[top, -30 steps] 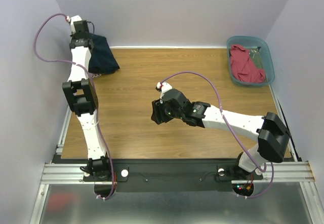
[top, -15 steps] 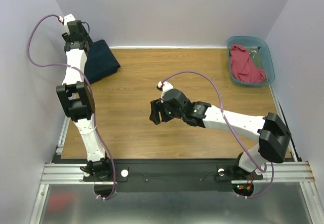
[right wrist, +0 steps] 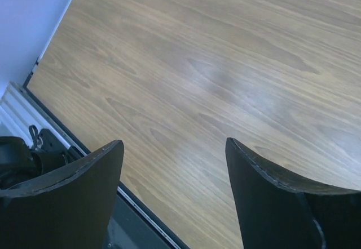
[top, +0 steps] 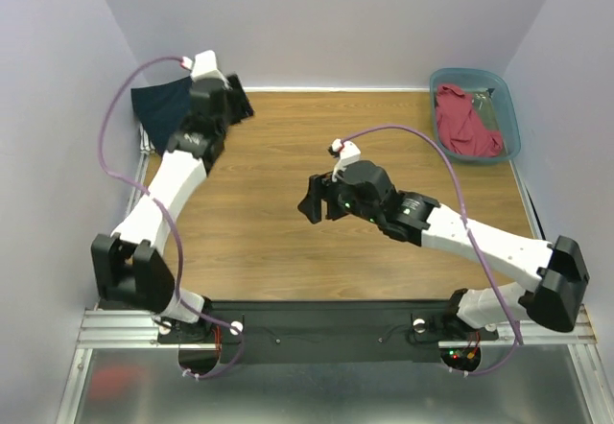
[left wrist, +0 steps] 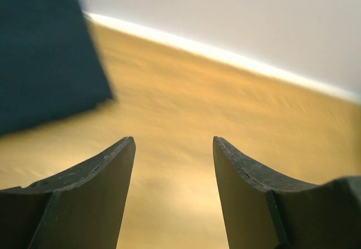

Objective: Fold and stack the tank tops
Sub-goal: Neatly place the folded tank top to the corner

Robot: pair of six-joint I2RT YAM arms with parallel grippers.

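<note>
Pale lavender walls box in a wood-grain table (top: 288,146); metal rail along the near edge, both arm bases bolted there.

Navy tank top (top: 158,107): lies at the far left corner of the table, partly behind the left arm. Dark, flat, folded into a compact shape with straight edges. In the left wrist view it (left wrist: 45,52) fills the upper left, blurred, one edge running down to a corner on the wood. No trim or number visible from either view.

Red tank top (top: 465,122): crumpled in a heap inside the teal bin (top: 511,117) at the far right corner. Rosy-red, unfolded, bunched with deep creases. Whether one garment or more lies in that heap, cannot tell.

Left gripper (top: 238,106): reached out to the far left, just beside the navy top's right edge. Wrist view shows its claw (left wrist: 174,142) spread, only bare wood between the fingers.

Right gripper (top: 309,201): over the middle of the table, well apart from both tops. Claw (right wrist: 175,142) spread wide, nothing held, plain wood grain below.
</note>
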